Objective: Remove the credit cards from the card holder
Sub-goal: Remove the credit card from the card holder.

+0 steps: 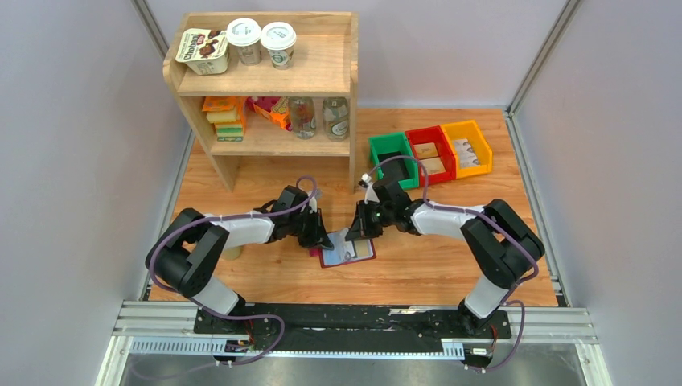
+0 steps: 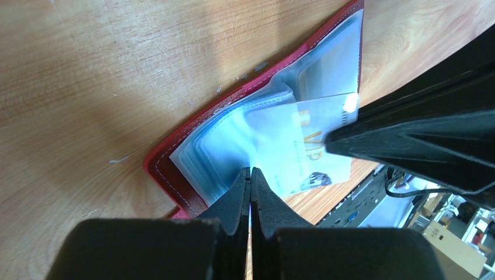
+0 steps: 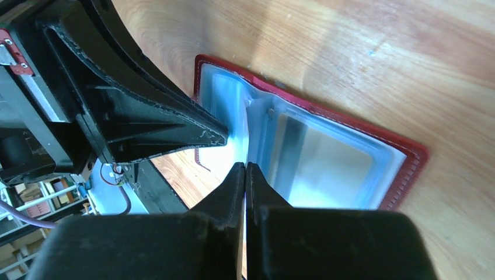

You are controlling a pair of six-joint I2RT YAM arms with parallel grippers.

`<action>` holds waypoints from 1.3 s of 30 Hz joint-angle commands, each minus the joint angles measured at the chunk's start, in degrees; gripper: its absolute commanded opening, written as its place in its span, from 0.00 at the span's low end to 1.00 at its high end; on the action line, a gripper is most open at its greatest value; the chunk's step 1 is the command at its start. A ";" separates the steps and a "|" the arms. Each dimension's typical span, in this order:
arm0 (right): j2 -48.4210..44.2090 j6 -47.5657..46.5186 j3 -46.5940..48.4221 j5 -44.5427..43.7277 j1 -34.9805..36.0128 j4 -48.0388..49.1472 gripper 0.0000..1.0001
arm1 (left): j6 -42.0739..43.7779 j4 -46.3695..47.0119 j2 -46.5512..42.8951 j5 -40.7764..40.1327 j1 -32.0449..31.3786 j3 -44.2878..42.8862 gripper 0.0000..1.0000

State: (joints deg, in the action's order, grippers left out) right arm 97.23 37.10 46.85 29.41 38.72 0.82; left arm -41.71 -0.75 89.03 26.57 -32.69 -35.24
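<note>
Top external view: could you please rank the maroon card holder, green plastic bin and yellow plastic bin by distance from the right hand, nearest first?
1. Maroon card holder, just beneath the right hand.
2. Green plastic bin, behind it.
3. Yellow plastic bin, far end of that row.
</note>
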 commanded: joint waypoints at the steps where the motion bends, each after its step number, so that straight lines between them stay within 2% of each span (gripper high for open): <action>1: -5.02 -4.22 0.53 -2.07 -2.85 -5.82 0.00 | 2.16 -2.59 0.62 -6.09 -0.10 2.64 0.00; 6: -11.61 -10.72 2.71 -5.40 -4.79 -16.26 0.00 | 2.95 -0.83 -5.17 -6.35 -0.10 3.43 0.01; 8: -14.25 -13.71 4.73 -6.38 -4.79 -21.01 0.00 | 3.83 -0.13 -8.51 -6.35 -0.10 3.25 0.09; 11: -18.38 -18.36 8.85 -6.82 -4.79 -27.69 0.00 | 6.81 -0.47 -14.49 -6.79 -0.10 0.81 0.28; 12: -19.78 -19.86 10.53 -6.82 -4.79 -30.06 0.00 | 9.34 -0.82 -17.55 -6.79 -0.10 -0.08 0.31; 14: -22.07 -23.81 14.30 -6.12 -4.79 -34.72 0.00 | 14.26 -1.79 -21.68 -5.92 -0.10 -3.07 0.45; 15: -23.04 -25.66 16.24 -5.60 -4.71 -37.44 0.00 | 16.55 -3.01 -22.67 -5.13 -0.10 -5.51 0.57; 17: -24.71 -30.74 20.98 -3.75 -4.44 -42.10 0.00 | 23.15 -6.08 -25.39 -2.58 -0.18 -9.64 0.69; 21: -26.04 -39.45 29.59 0.38 -2.60 -50.90 0.06 | 38.16 -14.07 -28.21 6.02 -0.10 -18.08 0.71; 23: -26.04 -42.71 33.46 2.49 -0.67 -54.42 0.08 | 43.70 -18.12 -28.56 11.03 -0.10 -22.31 0.75; 27: -25.86 -48.51 38.92 3.55 3.11 -59.17 0.01 | 49.88 -23.49 -28.92 18.16 -0.10 -27.51 0.75; 33: -25.34 -52.65 43.14 3.90 6.63 -62.78 0.00 | 51.48 -22.28 -26.47 32.82 -0.18 -30.85 0.75; 39: -24.64 -54.24 44.38 4.95 7.77 -63.31 0.00 | 49.27 -21.22 -22.33 41.01 -1.76 -33.39 0.72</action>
State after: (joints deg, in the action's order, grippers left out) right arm 72.01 -13.96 88.44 32.80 45.67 -60.80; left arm 6.17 -22.41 64.75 57.95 -33.15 -65.45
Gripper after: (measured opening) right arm 0.006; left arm 0.724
